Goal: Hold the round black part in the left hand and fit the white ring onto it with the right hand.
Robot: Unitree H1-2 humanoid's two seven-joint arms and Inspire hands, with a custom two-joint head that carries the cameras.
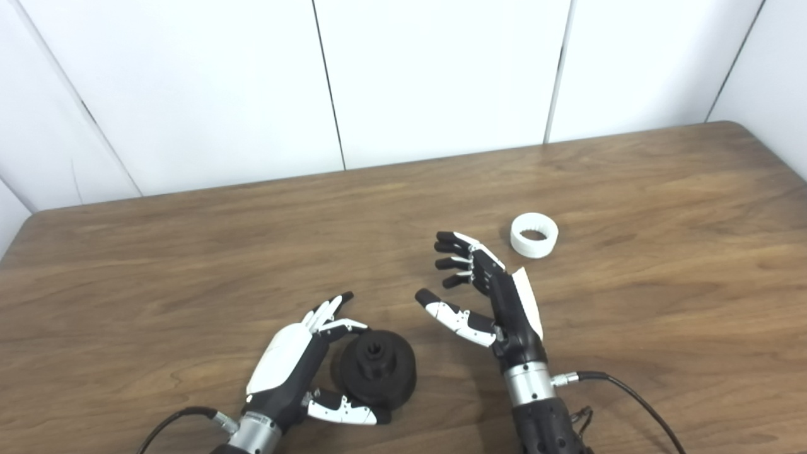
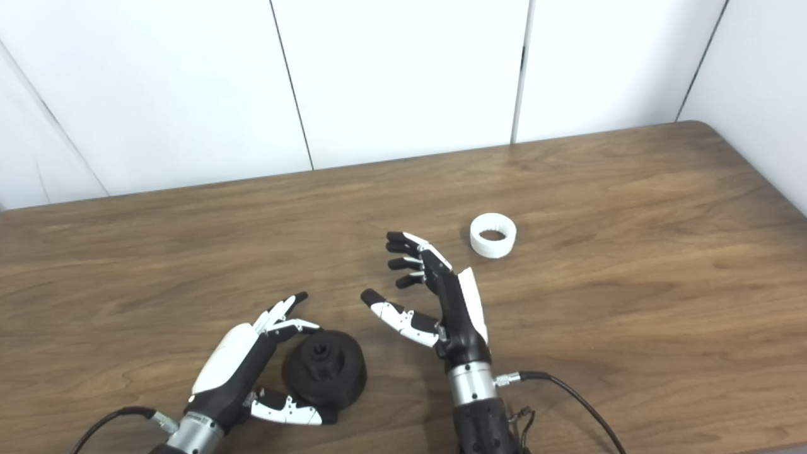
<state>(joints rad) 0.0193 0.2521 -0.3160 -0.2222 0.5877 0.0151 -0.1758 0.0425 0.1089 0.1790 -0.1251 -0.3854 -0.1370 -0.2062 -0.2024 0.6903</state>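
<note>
Left eye view: wooden worktop (image 1: 630, 189), brown, backed by white wall panels (image 1: 441, 75). Round black part (image 1: 376, 369), stepped, with a socket in its top, stands on the worktop near the front edge. Left hand (image 1: 296, 362) cups it from the left: fingers arch over its far-left side, thumb lies along its near side; whether they touch the part cannot be told, and the part rests on the wood, not lifted. White ring (image 1: 534, 234), short and open-topped, lies flat on the worktop, well apart from the black part. Right hand (image 1: 485, 293) spread, empty, palm facing left, fingertips near the ring but apart from it; the ring lies just beyond and to the right of them. Right eye view: same layout. Black part (image 2: 324, 368) sits inside the left hand's (image 2: 243, 362) curve; white ring (image 2: 493, 235) stands clear of the right hand (image 2: 435, 293), bare wood between them. A black cable (image 2: 567, 394) leaves the right wrist.
</note>
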